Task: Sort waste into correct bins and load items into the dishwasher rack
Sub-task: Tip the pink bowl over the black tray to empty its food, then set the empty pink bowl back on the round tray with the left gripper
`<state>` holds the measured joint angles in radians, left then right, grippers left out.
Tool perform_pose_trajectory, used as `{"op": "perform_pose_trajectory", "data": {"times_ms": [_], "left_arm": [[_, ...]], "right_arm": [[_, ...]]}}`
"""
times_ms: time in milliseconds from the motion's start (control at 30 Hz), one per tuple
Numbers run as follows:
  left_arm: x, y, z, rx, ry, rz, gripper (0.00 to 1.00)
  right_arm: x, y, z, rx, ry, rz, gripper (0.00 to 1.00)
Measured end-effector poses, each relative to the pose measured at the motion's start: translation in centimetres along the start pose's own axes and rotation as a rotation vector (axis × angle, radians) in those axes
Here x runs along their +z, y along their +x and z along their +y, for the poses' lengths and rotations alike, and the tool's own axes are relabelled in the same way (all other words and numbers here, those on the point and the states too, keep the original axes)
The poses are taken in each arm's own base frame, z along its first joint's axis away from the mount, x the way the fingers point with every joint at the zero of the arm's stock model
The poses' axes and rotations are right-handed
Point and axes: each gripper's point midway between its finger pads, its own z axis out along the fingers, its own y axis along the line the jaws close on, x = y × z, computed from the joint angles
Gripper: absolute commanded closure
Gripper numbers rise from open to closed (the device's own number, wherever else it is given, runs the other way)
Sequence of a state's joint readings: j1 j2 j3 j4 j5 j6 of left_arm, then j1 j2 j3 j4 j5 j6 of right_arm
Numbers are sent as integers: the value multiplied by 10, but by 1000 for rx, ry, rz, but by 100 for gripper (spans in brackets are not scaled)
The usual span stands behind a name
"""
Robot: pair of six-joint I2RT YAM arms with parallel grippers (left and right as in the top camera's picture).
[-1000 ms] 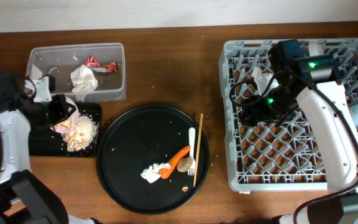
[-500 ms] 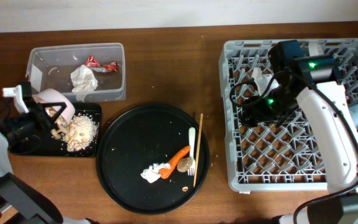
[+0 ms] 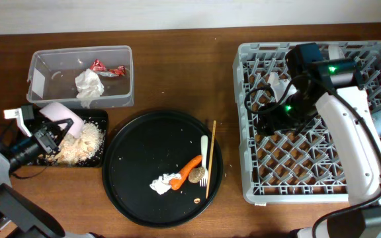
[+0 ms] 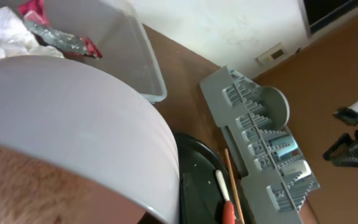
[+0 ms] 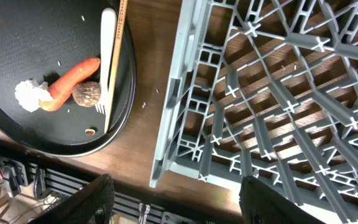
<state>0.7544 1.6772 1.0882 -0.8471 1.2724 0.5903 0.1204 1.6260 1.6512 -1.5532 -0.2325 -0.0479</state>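
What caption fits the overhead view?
Left gripper holds pink bowl over black tray of scraps; right gripper open above grey rack.

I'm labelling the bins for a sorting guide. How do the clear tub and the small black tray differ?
The clear tub is see-through with tall walls; the black tray is opaque and shallow. The tub holds a crumpled tissue and a red wrapper; the tray holds beige food scraps. Both are rectangular and sit next to each other.

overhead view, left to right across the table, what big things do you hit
pink bowl → round black tray → rack
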Motion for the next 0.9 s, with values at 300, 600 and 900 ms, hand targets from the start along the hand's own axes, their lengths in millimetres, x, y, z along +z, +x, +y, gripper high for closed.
{"op": "perform_pose_trajectory", "data": {"times_ms": [300, 600, 900], "left_arm": [[0, -3, -6, 132, 33, -24, 100], [-6, -11, -19, 156, 104, -95, 100], [-14, -22, -36, 17, 205, -171, 100]], "right_arm": [[0, 1, 0, 1, 0, 4, 32], [0, 4, 0, 3, -1, 14, 32], [0, 4, 0, 4, 0, 18, 32]]}}
